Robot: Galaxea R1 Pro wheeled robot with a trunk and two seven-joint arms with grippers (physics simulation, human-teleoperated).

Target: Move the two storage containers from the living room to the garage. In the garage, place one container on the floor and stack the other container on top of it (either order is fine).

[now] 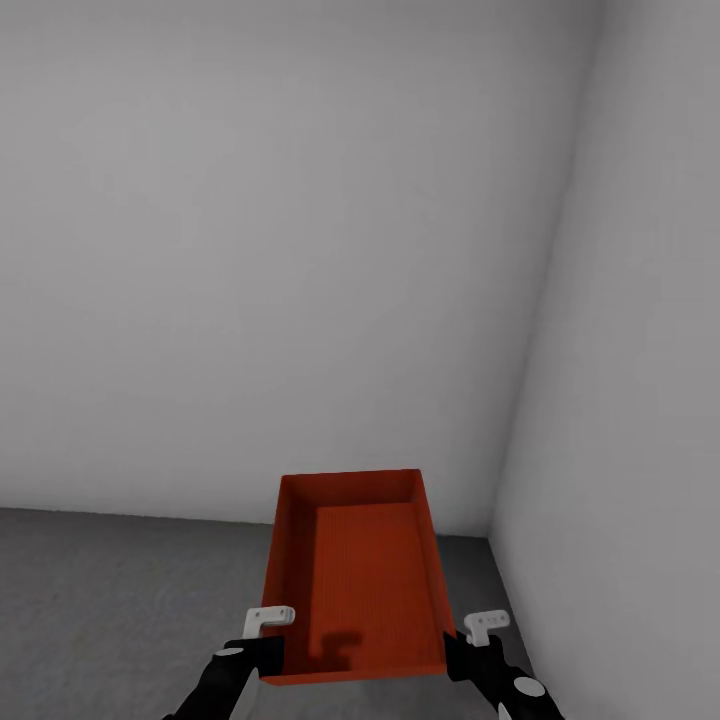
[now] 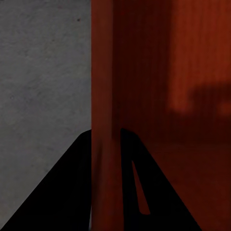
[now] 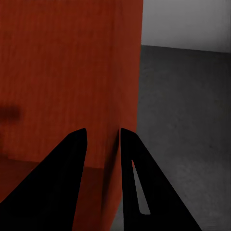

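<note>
Both hands carry the orange-red open-top rectangular bin in the garage corner: left hand pinches its left wall, right hand its right wall, over dark grey speckled concrete floor; next, I judge, lowering it level

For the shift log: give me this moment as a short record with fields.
room: white walls, grey concrete floor
container: one orange-red open-top bin, empty, held above the floor near a corner
left tool: shut on the bin's left wall
right tool: shut on the bin's right wall
second container: not placed here yet
</note>
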